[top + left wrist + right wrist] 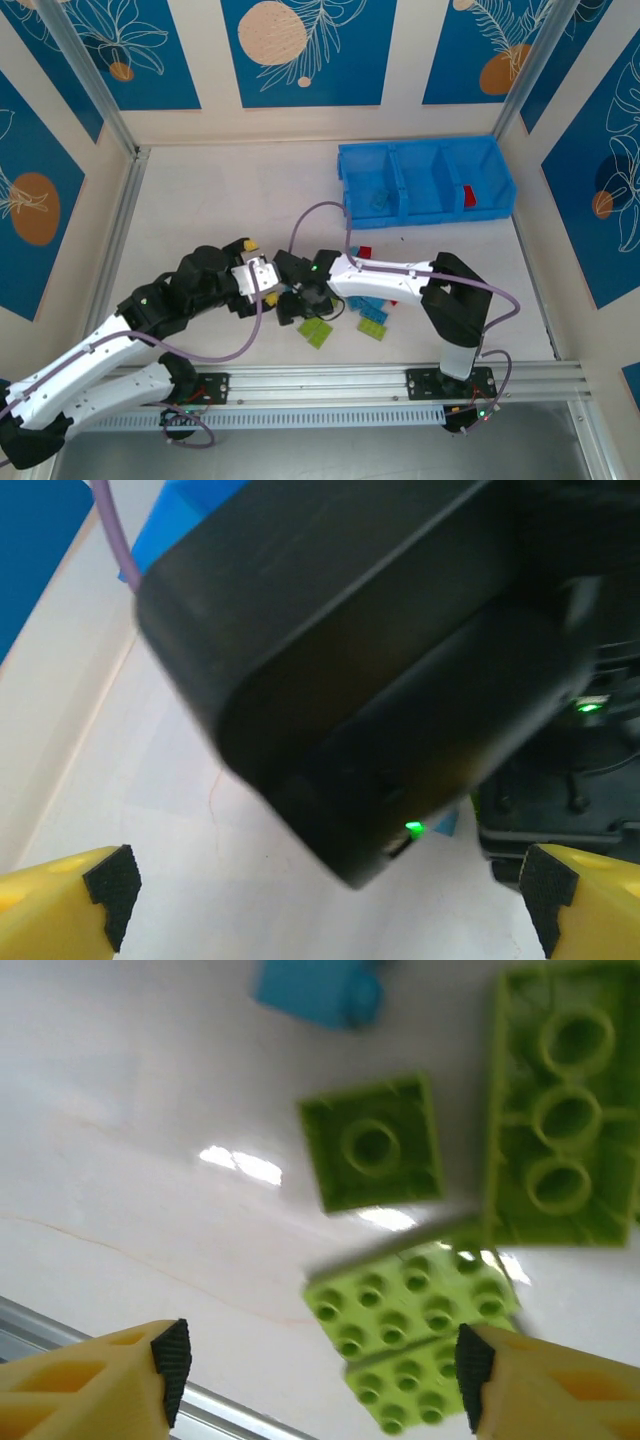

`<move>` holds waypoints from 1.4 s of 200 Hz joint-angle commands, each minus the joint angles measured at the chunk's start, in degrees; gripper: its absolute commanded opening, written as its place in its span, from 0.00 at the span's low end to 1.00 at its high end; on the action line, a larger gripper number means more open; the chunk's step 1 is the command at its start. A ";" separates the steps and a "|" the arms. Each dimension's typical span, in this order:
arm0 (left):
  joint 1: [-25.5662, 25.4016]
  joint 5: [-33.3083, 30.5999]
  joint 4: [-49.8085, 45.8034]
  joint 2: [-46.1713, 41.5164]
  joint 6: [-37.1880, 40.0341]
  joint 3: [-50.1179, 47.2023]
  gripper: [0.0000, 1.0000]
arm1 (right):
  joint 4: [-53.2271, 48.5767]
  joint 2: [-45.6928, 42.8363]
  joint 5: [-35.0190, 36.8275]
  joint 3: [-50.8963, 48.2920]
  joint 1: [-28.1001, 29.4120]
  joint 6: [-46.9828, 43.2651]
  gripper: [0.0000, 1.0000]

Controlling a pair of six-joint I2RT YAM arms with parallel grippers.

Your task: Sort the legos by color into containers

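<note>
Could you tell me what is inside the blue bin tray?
A red lego sits in the right compartment of the bin tray; its near wall hides some floor.

White arm links (385, 272), black joints (455, 300), lilac cables (112, 525), green LEDs (412, 829); yellow pincer fingers (70, 1380), black ridged pads (172, 1365).

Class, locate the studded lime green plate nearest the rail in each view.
Top external: lime green plate, low centre, above the rail.
Right wrist: plate at bottom, right of centre.
Left wrist: cannot tell; black arm housing blocks the view.
Shared landmark: the rail, top external and right wrist.
</note>
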 commanded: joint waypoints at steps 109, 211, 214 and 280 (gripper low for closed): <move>2.21 1.34 4.01 -4.38 0.68 -1.89 1.00 | -1.76 12.34 5.35 6.55 -1.57 -5.53 0.55; 2.79 1.98 4.45 -4.32 0.55 -2.35 1.00 | 1.11 7.47 7.15 3.13 -2.66 -2.22 0.30; 2.86 1.98 4.47 -4.37 0.49 -2.35 1.00 | 1.21 6.93 7.27 2.84 -2.64 -2.08 0.30; 2.89 7.61 7.76 -8.88 0.98 -4.26 1.00 | 4.19 -18.21 11.96 -6.09 -11.29 -2.64 0.27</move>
